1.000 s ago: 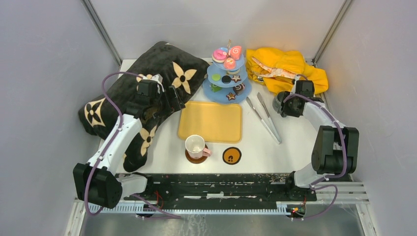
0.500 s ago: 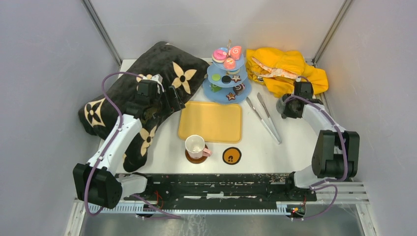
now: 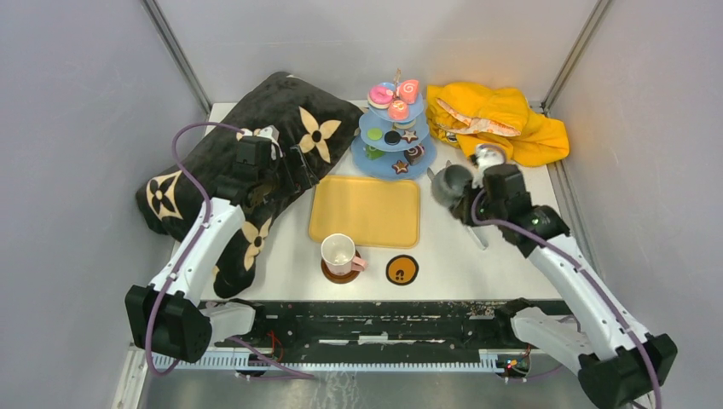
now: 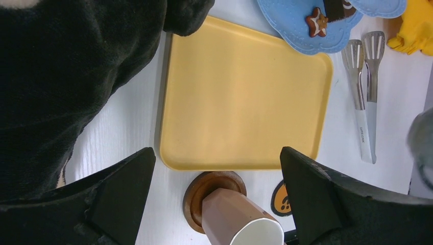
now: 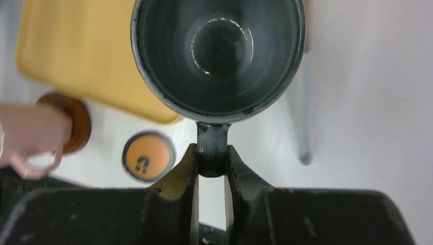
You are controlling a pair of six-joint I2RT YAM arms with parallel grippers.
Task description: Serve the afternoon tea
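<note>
Right gripper (image 5: 212, 159): fingers closed on the handle of the one grey mug (image 5: 219, 51), at 2 o'clock from the yellow tray (image 3: 365, 210). Left gripper (image 4: 217, 153): fingers spread wide, holding nothing. Coasters counted: two. First coaster (image 3: 341, 275) carries the one pink cup (image 3: 338, 251), at 6 o'clock from the tray. Second coaster (image 3: 401, 270) lies bare at 3 o'clock from the cup. One three-tier stand (image 3: 394, 136) is at 12 o'clock from the tray.

The left arm (image 3: 200, 247) and right arm (image 3: 580, 285) have white link shells between bulky black joints. Behind each claw, a purple cable (image 3: 177, 149) loops back to the base. The left gripper (image 4: 215, 153) has broad matte-black wedge fingers (image 4: 117, 199); the right gripper (image 5: 212, 153) has the same ones.
</note>
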